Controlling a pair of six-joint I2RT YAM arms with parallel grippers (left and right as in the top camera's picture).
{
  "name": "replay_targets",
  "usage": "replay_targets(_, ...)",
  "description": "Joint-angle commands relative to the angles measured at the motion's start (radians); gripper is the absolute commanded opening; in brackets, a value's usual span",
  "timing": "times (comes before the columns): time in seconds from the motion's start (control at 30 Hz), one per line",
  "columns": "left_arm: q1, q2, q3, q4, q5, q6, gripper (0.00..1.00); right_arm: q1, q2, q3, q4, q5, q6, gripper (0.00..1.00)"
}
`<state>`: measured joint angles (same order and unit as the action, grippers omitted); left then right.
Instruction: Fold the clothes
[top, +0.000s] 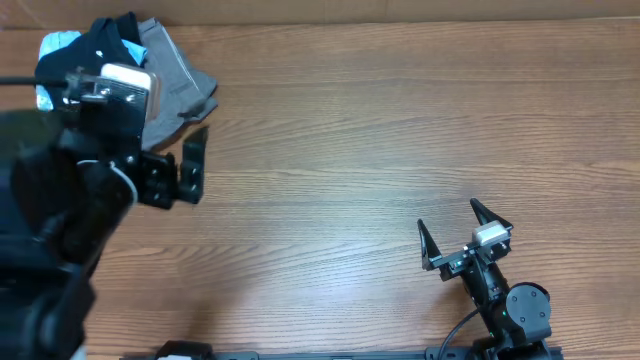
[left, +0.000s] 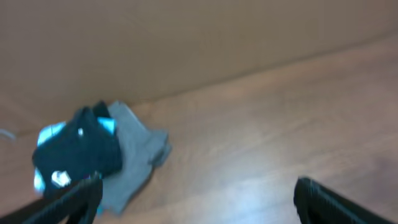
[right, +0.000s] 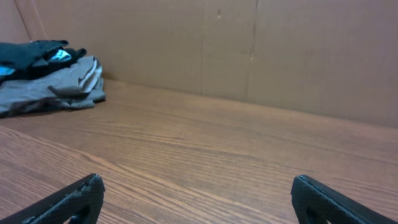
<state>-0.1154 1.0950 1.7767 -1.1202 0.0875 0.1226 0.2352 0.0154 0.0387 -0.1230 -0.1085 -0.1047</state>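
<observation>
Black T-shirt (top: 108, 38) sits bunched at the far-left corner of the counter (top: 350, 130). It lies atop the grey garment (top: 180, 78), w/ the light-blue shirt (top: 52, 45) touching it.

Left pincer (left: 198, 190): jaws wide, empty, near the heap but not touching. Right pincer (top: 448, 218): jaws wide, empty, well apart at near-right.

My assessment: light, limp cotton. It should drape, and may drag its neighbours along. I'd pinch a free edge such as the hem or a shoulder, not the bulk. Can't make out any edges in this wad yet.
</observation>
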Motion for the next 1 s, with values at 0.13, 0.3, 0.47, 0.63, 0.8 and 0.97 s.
replay_targets(0.13, 0.006, -0.353, -0.580, 0.397, -0.021, -0.005, 1.00, -0.006, -0.013, -0.009, 0.006, -0.008, 0.003, 1.00)
replay_targets(0.3, 0.007, -0.582, -0.857, 0.549, -0.037, 0.016, 1.00, -0.006, -0.013, -0.009, 0.006, -0.008, 0.003, 1.00)
replay_targets(0.47, 0.014, -0.822, -1.102, 0.650, -0.064, 0.011, 1.00, -0.006, -0.013, -0.009, 0.006, -0.008, 0.003, 1.00)
replay_targets(0.63, 0.047, -1.023, -1.317, 0.762, -0.065, 0.002, 1.00, -0.006, -0.013, -0.009, 0.006, -0.008, 0.003, 1.00)
replay_targets(0.8, 0.080, -1.089, -1.500, 0.869, -0.069, -0.110, 1.00, -0.006, -0.013, -0.009, 0.006, -0.008, 0.003, 1.00)
replay_targets(0.97, 0.085, -1.092, -1.639, 0.944, -0.069, -0.149, 1.00, -0.006, -0.013, -0.009, 0.006, -0.008, 0.003, 1.00)
